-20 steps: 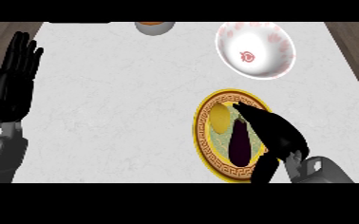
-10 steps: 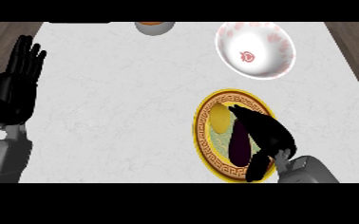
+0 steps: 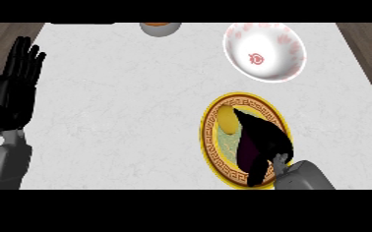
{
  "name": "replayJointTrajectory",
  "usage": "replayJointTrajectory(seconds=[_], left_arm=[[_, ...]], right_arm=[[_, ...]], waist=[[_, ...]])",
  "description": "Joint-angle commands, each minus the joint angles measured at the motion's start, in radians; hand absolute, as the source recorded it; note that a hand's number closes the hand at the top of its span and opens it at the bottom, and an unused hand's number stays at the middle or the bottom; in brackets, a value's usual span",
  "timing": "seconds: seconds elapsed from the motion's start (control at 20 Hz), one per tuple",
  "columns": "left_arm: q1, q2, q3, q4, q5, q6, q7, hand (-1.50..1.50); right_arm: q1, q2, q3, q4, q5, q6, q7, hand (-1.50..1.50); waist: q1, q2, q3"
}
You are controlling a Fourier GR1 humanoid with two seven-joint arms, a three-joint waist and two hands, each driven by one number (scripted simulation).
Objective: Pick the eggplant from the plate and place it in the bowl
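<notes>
While over eggplant (image 3: 251,150), right robot hand (image 3: 267,136), bowl (image 3: 263,51) apart

counter (image 3: 131,103) between plate (image 3: 210,142) and bowl (image 3: 265,51): open | far-edge orange object (image 3: 160,28), possibly a cup

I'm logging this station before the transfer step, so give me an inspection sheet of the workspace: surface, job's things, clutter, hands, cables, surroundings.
Surface: pale marbled counter.
Job's things: dark eggplant lies on the yellow plate; white bowl with red pattern stands apart, farther back.
Clutter: a yellow item on the plate; an orange-topped object at the far edge.
Hands: right hand curled over the eggplant; left hand open, resting at the left edge.
Cables: nothing seen.
Surroundings: brown strips beyond the counter's sides.
</notes>
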Motion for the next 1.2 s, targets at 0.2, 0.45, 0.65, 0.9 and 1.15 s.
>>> replayJointTrajectory(seconds=[0.2, 0.45, 0.65, 0.9, 1.15], left_arm=[[0.004, -0.013, 0.039, -0.048, -0.012, -0.027, 0.056, 0.00], [0.056, -0.032, 0.038, -0.025, -0.022, -0.060, -0.020, 0.00], [-0.012, -0.038, 0.046, -0.028, -0.045, -0.030, 0.039, 0.00], [0.019, -0.056, 0.045, -0.034, -0.061, -0.039, 0.021, 0.00], [-0.044, -0.063, 0.016, -0.029, -0.037, -0.062, 0.009, 0.00]], right_arm=[[-0.007, 0.045, -0.077, 0.088, 0.061, 0.024, -0.022, -1.50], [0.013, -0.001, -0.063, 0.139, 0.122, -0.085, -0.212, 1.50], [0.020, 0.034, -0.062, 0.084, 0.166, -0.092, -0.197, 1.50], [-0.038, 0.089, -0.059, 0.187, 0.236, -0.137, -0.215, 1.50], [-0.260, -0.295, -0.189, 0.262, 0.154, -0.028, -0.612, 1.50]], waist=[[0.000, 0.000, 0.001], [0.001, 0.001, 0.001], [-0.003, 0.000, 0.000], [0.002, 0.001, 0.001], [0.104, 0.054, 0.010]])
